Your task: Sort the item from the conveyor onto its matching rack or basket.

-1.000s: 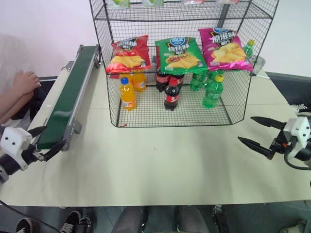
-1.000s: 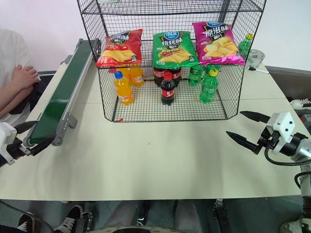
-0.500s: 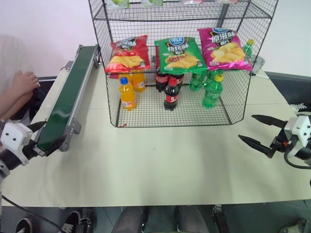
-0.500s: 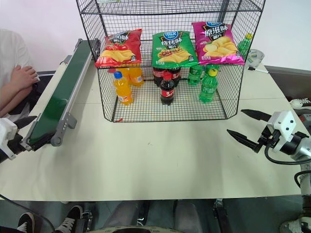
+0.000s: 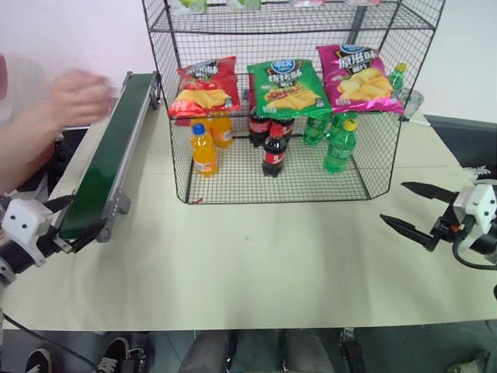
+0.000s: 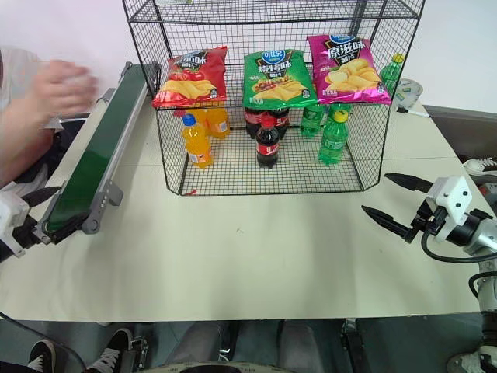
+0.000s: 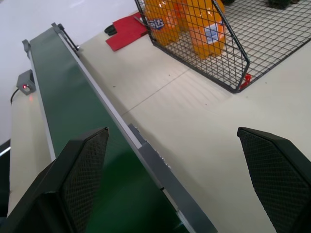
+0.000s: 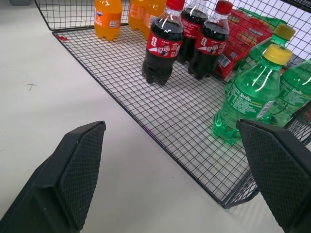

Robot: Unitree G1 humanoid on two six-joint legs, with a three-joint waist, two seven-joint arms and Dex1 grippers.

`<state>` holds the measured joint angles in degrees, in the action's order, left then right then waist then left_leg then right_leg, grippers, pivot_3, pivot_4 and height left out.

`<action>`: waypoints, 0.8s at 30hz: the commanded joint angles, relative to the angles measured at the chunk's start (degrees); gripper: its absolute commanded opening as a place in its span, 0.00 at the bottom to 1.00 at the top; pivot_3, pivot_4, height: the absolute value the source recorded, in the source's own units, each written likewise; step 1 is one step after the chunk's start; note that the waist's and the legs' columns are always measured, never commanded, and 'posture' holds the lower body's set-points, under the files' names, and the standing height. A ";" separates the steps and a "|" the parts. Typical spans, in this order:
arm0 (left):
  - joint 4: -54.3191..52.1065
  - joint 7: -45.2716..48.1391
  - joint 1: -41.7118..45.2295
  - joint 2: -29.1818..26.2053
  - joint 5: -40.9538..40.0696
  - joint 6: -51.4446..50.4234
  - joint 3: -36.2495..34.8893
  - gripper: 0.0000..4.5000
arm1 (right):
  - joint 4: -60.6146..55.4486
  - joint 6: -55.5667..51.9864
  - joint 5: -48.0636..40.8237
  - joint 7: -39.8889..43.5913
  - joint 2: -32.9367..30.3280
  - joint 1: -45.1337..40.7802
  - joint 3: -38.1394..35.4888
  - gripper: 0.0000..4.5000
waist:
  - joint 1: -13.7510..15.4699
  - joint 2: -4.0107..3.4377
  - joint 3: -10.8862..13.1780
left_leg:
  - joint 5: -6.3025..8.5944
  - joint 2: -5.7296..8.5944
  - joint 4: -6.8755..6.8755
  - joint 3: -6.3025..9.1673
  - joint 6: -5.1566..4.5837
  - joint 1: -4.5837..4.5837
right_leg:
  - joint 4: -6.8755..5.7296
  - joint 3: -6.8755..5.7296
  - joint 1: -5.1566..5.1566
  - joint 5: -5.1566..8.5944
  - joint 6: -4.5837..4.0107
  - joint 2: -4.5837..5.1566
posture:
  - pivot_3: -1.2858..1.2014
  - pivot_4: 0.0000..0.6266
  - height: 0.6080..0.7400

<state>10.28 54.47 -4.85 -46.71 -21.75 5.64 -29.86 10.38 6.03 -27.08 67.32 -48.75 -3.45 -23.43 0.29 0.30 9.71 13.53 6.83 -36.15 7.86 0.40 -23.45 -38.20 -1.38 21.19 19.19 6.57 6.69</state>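
Observation:
The dark green conveyor [image 5: 109, 155] runs along the table's left side, its belt bare where I see it. The item is out of view. The black wire rack [image 5: 233, 27] stands at the back centre; a red chip bag [image 5: 206, 85] lies on its shelf beside a green and a magenta one. My left gripper [image 5: 88, 213] hovers open at the conveyor's near end, one finger over the belt and one over the table. My right gripper [image 5: 393, 203] hangs open over the table at the right, pointing toward the rack's front corner and holding nothing.
A person's hand [image 5: 81, 93] is raised and blurred beside the conveyor's far half. Orange, cola and green soda bottles [image 5: 272, 148] stand on the rack's bottom tier. A red flat object [image 7: 127, 30] lies on the table behind the rack's corner.
The person's hand has lifted from where it rested at the left and swung up toward the conveyor. Both grippers have stayed where they were, open.

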 commanded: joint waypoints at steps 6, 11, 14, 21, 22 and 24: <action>-1.00 1.73 -0.96 -0.07 -1.17 -0.24 -0.45 0.99 | -0.77 0.59 -0.06 -0.36 -0.36 -0.72 -0.80 1.00 | -0.03 0.00 0.00 | 0.00 0.00 0.00 0.00 0.00 0.00 | 0.00 0.00 0.00 0.00 0.00 0.00 | 0.52 0.24 1.00; -1.06 1.78 -1.94 0.29 -0.07 0.83 -0.42 0.99 | -1.14 0.36 -0.01 -0.60 -0.09 -0.82 -0.23 1.00 | -0.02 0.00 0.00 | 0.00 0.00 0.00 0.00 0.00 0.00 | 0.00 0.00 0.00 0.00 0.00 0.00 | 0.52 0.24 1.00; -0.93 1.27 -2.07 0.53 0.52 1.95 -0.40 0.99 | -1.08 0.34 -0.01 -0.68 -0.10 -1.00 0.08 1.00 | -0.01 0.00 0.00 | 0.00 0.00 0.00 0.00 0.00 0.00 | 0.00 0.00 0.00 0.00 0.00 0.00 | 0.52 0.24 1.00; -1.32 1.26 -2.97 1.11 -0.35 1.92 -0.62 0.99 | -4.46 -2.24 -1.88 -1.54 0.64 -2.67 1.30 1.00 | -0.07 0.00 0.00 | 0.00 0.00 0.00 0.00 0.00 0.00 | 0.00 0.00 0.01 0.00 0.00 0.00 | 0.52 0.24 1.00; -1.91 1.65 -3.57 1.30 -0.59 2.11 -0.66 0.99 | -5.93 -3.15 -2.51 -1.71 0.89 -2.93 1.71 1.00 | -0.14 0.00 0.00 | 0.00 0.00 0.01 0.00 0.00 0.00 | 0.00 0.00 0.01 0.00 0.00 0.00 | 0.52 0.24 1.00; -2.42 1.84 -4.46 1.60 -0.19 3.19 -0.58 0.99 | -8.94 -5.29 -3.81 -1.99 1.52 -3.11 2.71 1.00 | -0.37 -0.02 0.01 | 0.00 -0.02 0.02 0.00 0.00 0.00 | 0.00 0.00 -0.01 0.00 0.00 0.00 | 0.52 0.24 1.00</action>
<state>9.53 56.18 -8.79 -45.07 -21.76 7.26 -29.86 5.50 2.12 -28.63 65.70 -47.41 -5.77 -20.54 -0.08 0.29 9.72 13.53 6.81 -36.12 7.86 0.40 -23.46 -38.19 -1.37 21.18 19.20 6.57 6.69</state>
